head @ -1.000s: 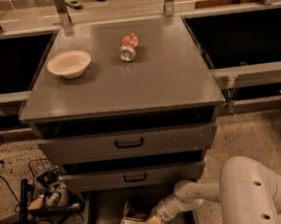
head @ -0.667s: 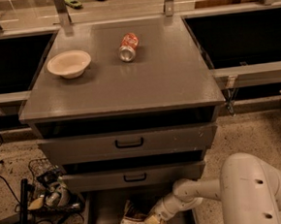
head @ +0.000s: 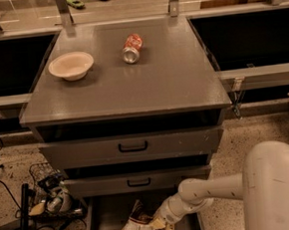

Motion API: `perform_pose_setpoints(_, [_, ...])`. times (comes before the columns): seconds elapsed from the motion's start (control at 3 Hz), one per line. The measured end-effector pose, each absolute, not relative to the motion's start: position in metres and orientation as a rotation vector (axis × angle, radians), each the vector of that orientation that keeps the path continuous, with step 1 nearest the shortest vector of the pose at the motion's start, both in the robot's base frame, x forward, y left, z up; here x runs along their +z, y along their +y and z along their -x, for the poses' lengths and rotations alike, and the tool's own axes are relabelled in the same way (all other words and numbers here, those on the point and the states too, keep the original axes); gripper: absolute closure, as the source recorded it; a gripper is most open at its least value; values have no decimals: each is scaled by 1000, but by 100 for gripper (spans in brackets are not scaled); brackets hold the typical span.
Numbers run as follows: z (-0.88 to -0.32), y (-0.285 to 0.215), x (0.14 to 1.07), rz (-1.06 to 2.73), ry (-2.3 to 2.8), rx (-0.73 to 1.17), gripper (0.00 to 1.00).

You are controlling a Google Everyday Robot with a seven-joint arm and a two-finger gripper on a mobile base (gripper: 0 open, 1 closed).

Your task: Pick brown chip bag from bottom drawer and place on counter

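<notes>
**Warm overhead light, deep shade low down**

A dim, yellowish light falls from above and from the far side, so the worktop (head: pixel 157 81) is brighter than the drawers, with a soft sheen across its far half. The bowl (head: pixel 71 66) casts a soft shadow on its near side, and the soda can (head: pixel 132 48) catches a small glint. Under the worktop's front lip the gaps go nearly black. Low and near, the bottom drawer (head: pixel 105 217) lies in shade. There the pincer (head: pixel 162 219) sits against the brown chip bag (head: pixel 139 228), whose foil shows faint highlights.
</notes>
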State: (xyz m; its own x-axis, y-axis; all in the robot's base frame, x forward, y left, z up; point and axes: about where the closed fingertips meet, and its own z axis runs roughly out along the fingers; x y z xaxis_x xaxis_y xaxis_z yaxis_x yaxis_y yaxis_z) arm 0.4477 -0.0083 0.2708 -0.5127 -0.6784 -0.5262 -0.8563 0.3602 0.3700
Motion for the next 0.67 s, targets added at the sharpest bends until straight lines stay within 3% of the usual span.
perform_pose_setpoints(0.67, [-414, -29, 360, 1390, 2292, 745, 100])
